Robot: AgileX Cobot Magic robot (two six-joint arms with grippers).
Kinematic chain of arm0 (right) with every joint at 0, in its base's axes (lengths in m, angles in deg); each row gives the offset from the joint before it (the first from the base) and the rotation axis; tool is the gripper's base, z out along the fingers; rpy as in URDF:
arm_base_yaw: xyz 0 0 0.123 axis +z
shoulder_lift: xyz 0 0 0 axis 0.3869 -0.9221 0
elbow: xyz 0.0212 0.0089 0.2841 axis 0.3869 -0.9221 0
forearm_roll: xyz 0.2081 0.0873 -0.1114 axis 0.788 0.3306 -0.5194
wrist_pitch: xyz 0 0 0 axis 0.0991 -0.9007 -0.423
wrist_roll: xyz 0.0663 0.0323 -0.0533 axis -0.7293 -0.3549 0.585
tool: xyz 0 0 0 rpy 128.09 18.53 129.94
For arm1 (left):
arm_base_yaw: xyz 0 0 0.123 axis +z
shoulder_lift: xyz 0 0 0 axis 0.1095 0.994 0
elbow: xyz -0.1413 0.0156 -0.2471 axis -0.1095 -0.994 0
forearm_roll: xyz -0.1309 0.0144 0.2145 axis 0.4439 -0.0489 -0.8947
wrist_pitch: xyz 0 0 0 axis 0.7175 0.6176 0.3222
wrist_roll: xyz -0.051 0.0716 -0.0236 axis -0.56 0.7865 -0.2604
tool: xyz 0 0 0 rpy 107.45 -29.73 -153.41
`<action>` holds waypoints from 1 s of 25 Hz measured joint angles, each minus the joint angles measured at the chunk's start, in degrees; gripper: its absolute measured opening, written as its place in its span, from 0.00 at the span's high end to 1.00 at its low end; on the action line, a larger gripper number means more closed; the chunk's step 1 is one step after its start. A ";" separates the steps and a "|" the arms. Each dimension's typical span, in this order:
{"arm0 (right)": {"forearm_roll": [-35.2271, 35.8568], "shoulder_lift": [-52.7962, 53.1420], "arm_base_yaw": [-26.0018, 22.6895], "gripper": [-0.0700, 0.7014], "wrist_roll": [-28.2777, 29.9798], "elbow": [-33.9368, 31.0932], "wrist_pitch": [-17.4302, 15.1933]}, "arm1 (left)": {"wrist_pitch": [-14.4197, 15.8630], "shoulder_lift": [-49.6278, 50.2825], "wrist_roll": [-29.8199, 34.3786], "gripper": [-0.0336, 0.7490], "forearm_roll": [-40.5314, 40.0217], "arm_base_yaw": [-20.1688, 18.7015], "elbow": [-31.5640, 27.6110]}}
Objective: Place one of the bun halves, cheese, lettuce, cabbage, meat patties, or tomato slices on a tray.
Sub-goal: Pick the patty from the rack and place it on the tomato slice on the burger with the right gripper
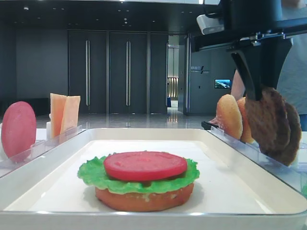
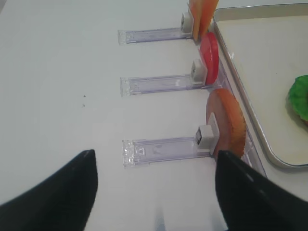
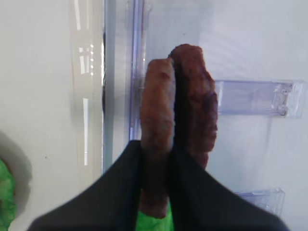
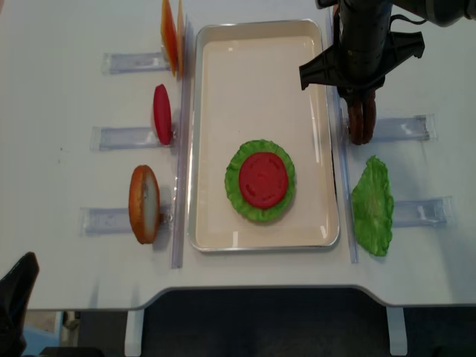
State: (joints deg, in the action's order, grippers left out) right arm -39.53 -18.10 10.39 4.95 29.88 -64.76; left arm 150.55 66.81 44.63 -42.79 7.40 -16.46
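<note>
Right gripper [image 3: 156, 159]: pinched on the nearer-to-tray of the two meat patties [image 3: 156, 139], black fingers pressed against both its faces — the disc stands on edge in the clear rack [image 4: 401, 128] at the right of the tray [image 4: 223, 67].
Second patty [image 3: 197, 110]: upright and touching the held one, just right of it in the wrist view.
Left gripper [image 2: 154, 192]: spread wide, holding nothing, high over the bare table near the bun half [image 2: 228, 120] standing in the near left rack.
Tray contents: a bottom bun [image 1: 144, 199], lettuce [image 1: 91, 172] and a tomato slice [image 1: 145, 165] stacked near the middle — the patty looks like the next layer.
Other pieces: a loose lettuce leaf [image 4: 372, 204] on the right of the tray; a tomato slice [image 4: 161, 113] and cheese [image 4: 171, 33] in the left racks.
Risk, neighbour: the second patty leans on the gripped one, so a lift could drag it out of the rack or tip it onto the table.
Risk, grip: the hold sits on the patty's upper edge; a rough, thick disc held so may swing or slip during the carry.
Risk, rim: the rack stands just beside the tray's raised right rim — a low sideways move could catch the patty on it.
Risk, placement: dropped on edge rather than laid flat, the patty may roll off the tomato or push the stack askew.
</note>
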 joint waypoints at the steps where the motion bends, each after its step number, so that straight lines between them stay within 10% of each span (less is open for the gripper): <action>1: 0.07 0.19 0.00 0.74 0.00 0.00 0.00 | 0.00 0.00 0.00 0.22 0.00 0.00 0.00; 25: 7.62 8.61 0.11 0.74 0.99 0.18 0.01 | 0.00 0.00 0.04 0.22 0.04 0.00 0.00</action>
State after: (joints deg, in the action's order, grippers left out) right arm -31.91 -9.49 10.51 5.94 30.06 -64.75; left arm 150.55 66.81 44.67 -42.74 7.40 -16.46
